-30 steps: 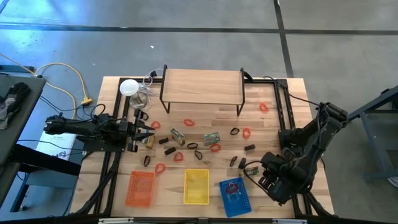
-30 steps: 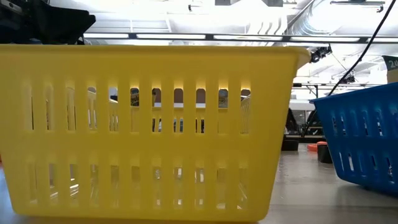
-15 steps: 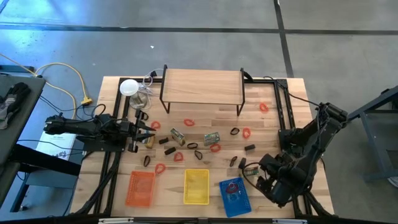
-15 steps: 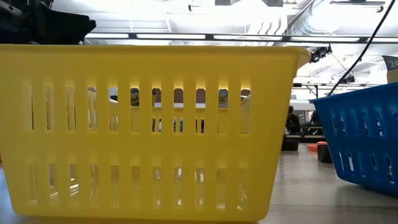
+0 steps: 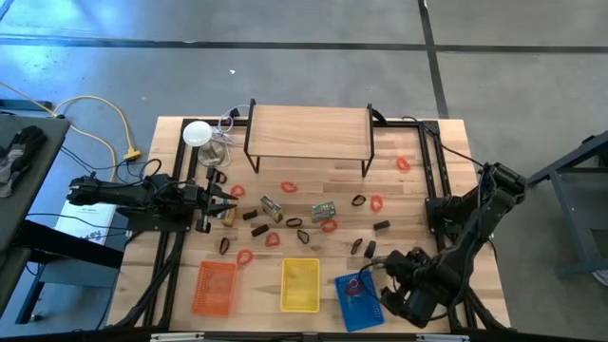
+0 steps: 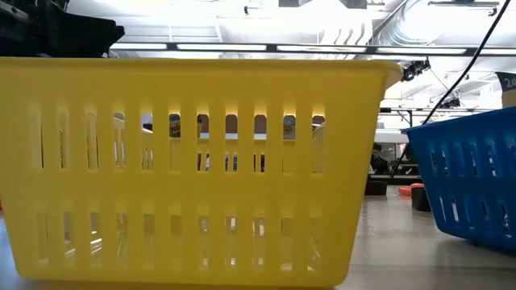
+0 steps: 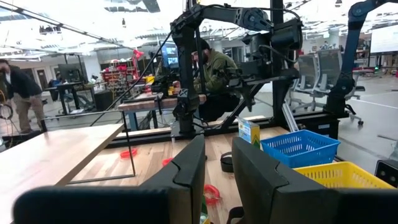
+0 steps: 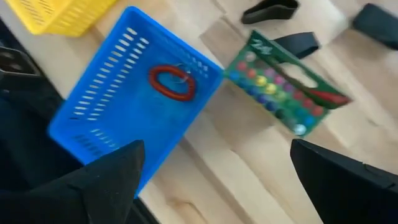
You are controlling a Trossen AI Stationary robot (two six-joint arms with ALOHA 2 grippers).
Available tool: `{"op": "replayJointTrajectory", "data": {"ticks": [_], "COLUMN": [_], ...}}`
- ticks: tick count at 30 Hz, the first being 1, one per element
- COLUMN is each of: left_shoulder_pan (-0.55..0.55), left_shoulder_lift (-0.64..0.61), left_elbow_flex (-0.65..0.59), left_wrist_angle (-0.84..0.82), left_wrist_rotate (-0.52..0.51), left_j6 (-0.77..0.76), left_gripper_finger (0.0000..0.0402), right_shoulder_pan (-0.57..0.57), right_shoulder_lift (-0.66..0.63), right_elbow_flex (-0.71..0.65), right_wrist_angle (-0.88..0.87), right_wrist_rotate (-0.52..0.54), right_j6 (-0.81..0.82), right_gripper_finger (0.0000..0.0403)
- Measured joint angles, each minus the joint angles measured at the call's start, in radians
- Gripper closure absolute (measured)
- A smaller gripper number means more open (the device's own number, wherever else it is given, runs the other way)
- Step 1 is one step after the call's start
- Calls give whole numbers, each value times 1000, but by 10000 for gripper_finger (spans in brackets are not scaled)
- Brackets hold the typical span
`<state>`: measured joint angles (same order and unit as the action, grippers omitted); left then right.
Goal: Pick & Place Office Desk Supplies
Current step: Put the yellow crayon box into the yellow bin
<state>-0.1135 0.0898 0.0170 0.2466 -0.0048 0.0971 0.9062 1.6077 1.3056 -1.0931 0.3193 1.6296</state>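
Right gripper (image 5: 388, 288) jaws wide apart

Grey floor (image 5: 285, 66); bright ceiling lights (image 6: 266, 20)

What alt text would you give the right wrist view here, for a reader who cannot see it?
The right pincer hangs open above a blue basket that holds one red rubber-band loop. Beside the basket a green packet of coloured dots lies on the wooden table, with black clip-like pieces past it and a yellow basket at the corner.
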Motion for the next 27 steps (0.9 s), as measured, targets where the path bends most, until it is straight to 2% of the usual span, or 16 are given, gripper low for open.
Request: {"op": "replayJointTrajectory", "data": {"ticks": [7, 12, 16, 23, 27], "left_shoulder_pan": [0, 0, 0, 0, 0], "left_shoulder_lift": [0, 0, 0, 0, 0], "left_elbow_flex": [0, 0, 0, 0, 0], "left_wrist_angle": [0, 0, 0, 0, 0], "left_wrist_rotate": [0, 0, 0, 0, -1], "left_j6": [0, 0, 0, 0, 22], "left_gripper_finger": [325, 325, 325, 325, 325], "right_shoulder_pan": [-70, -73, -50, 7, 51], "right_shoulder_lift": [0, 0, 0, -12, -19], "right_elbow_flex": [0, 0, 0, -61, -121], "right_wrist_angle": [-100, -187, -296, -307, -240], "right_wrist_rotate": [-72, -167, -218, -209, -146], "right_j6": [-3, 10, 86, 79, 24], "right_gripper_finger": [14, 14, 14, 14, 14]}}
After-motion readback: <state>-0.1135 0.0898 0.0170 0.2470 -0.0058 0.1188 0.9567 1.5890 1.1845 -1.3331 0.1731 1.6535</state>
